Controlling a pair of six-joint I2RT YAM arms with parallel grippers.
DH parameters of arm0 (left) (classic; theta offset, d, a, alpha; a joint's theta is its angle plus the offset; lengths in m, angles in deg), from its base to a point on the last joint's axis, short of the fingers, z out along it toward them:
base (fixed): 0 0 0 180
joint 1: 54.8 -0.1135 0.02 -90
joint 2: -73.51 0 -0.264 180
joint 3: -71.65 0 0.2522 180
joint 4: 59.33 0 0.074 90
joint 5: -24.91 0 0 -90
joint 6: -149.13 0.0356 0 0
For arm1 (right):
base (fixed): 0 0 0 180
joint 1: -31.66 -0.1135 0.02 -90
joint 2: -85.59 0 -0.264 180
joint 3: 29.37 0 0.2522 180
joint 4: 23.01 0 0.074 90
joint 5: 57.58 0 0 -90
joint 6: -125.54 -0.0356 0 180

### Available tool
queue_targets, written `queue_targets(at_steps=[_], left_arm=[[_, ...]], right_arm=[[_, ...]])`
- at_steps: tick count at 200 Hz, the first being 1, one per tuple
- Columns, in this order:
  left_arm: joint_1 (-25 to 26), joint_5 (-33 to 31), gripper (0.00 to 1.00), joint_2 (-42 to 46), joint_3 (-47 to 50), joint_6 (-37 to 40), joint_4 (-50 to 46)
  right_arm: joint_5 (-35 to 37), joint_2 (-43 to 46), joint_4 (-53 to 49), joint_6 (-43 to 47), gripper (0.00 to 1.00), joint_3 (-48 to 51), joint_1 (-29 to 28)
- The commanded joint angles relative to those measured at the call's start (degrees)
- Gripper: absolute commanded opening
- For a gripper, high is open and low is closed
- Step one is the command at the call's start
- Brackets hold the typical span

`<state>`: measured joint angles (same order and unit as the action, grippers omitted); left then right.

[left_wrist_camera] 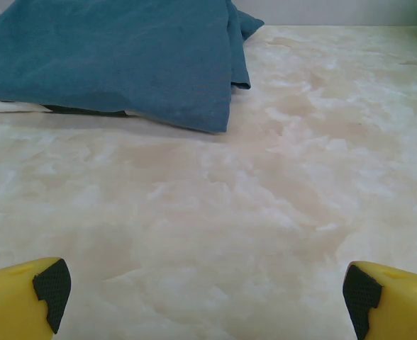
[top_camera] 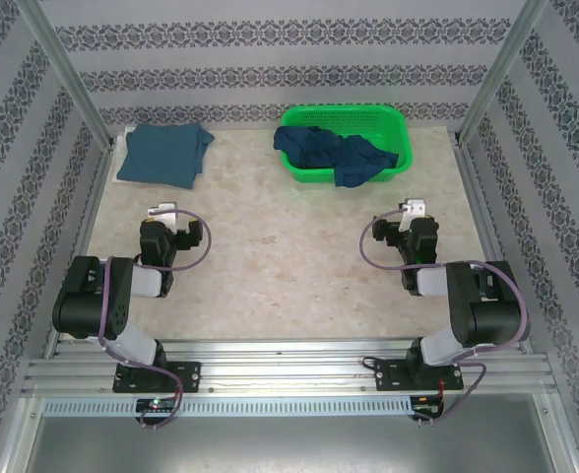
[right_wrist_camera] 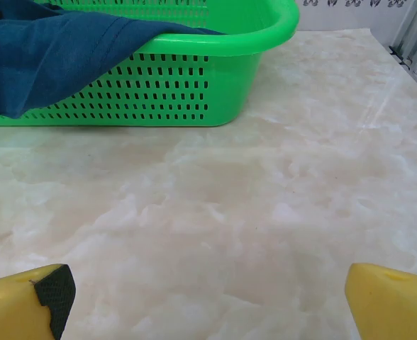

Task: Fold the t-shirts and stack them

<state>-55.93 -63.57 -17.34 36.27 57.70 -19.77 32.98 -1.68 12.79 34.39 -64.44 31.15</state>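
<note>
Over the beige marbled tabletop, the left gripper and right gripper are hovering spread wide, patterned walls enclosing.

Table: two arms are mounted at its near edge, one left, one right. The first shirt lies on the table at the far left corner. Another piece of cloth lies under it, showing at its near edge. The basket stands on the table at the far edge, right of centre, well apart from the first shirt. The second shirt sits in the basket, partly draped over the near rim. The left gripper is before the first shirt, the right gripper before the basket's right end. Neither touches them.
</note>
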Motion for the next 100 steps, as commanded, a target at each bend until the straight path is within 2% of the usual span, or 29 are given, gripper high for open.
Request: queue_targets(at_steps=[1,100], left_arm=[[-0.02,1.02,1.00,0.15,-0.78,1.09,-0.15],[-0.02,0.85,1.00,0.06,-0.97,1.07,-0.50]], right_arm=[[0.18,0.74,1.37,-0.47,0.98,-0.94,-0.08],[0.21,0.64,1.15,-0.53,0.98,-1.11,-0.01]])
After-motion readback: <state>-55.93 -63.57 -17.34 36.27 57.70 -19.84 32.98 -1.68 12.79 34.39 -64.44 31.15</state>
